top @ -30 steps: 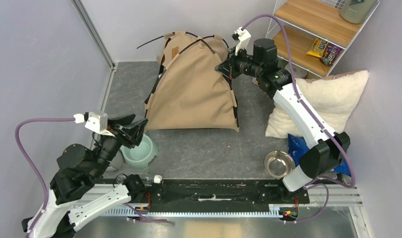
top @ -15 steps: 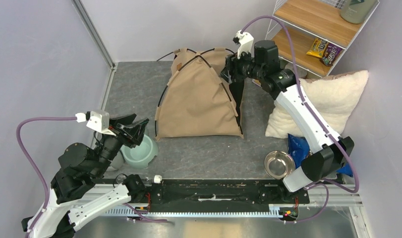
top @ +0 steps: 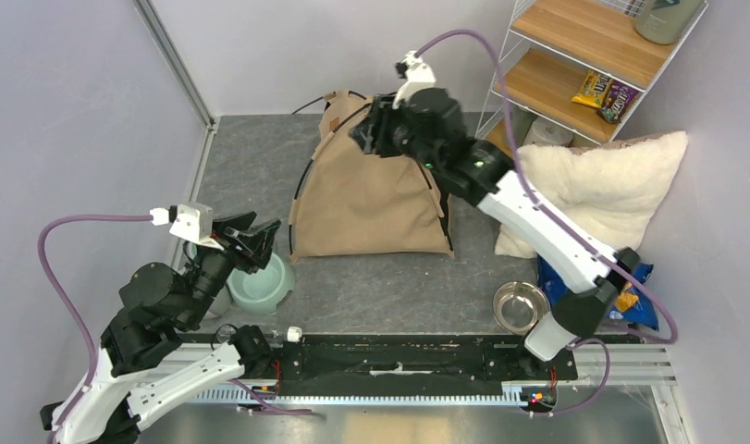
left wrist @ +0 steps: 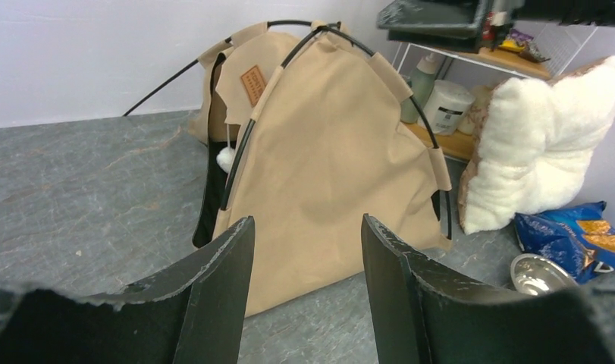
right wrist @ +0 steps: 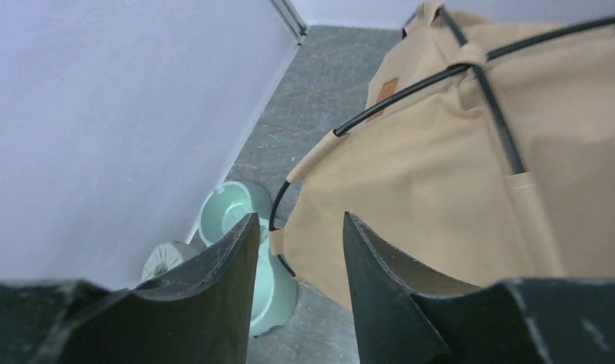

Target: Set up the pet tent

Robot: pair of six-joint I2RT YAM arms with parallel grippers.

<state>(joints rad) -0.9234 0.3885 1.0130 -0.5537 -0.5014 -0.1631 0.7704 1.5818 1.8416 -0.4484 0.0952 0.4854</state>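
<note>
The pet tent (top: 371, 199) stands upright at the back of the grey floor, tan fabric with thin black poles crossing at its peak. Its brown label patch (left wrist: 252, 76) sits near the top on the left side. My right gripper (top: 363, 137) hovers open just above the peak, tilted down to the left, with nothing between its fingers. In the right wrist view the tent (right wrist: 456, 174) fills the right half, below that gripper (right wrist: 299, 215). My left gripper (top: 255, 236) is open near the front left, apart from the tent (left wrist: 334, 152), which shows beyond this gripper (left wrist: 306, 220).
A mint bowl (top: 258, 282) lies under my left gripper, with a small grey object (right wrist: 167, 258) beside it. A steel bowl (top: 521, 305), a blue snack bag (top: 630, 296) and a fluffy white pillow (top: 611, 185) sit at the right. A wire shelf (top: 584, 55) stands at the back right.
My right gripper opened, let go of the tent's upper right side and swung left over the peak. The tent shifted right and settled upright. My left arm barely moved.
</note>
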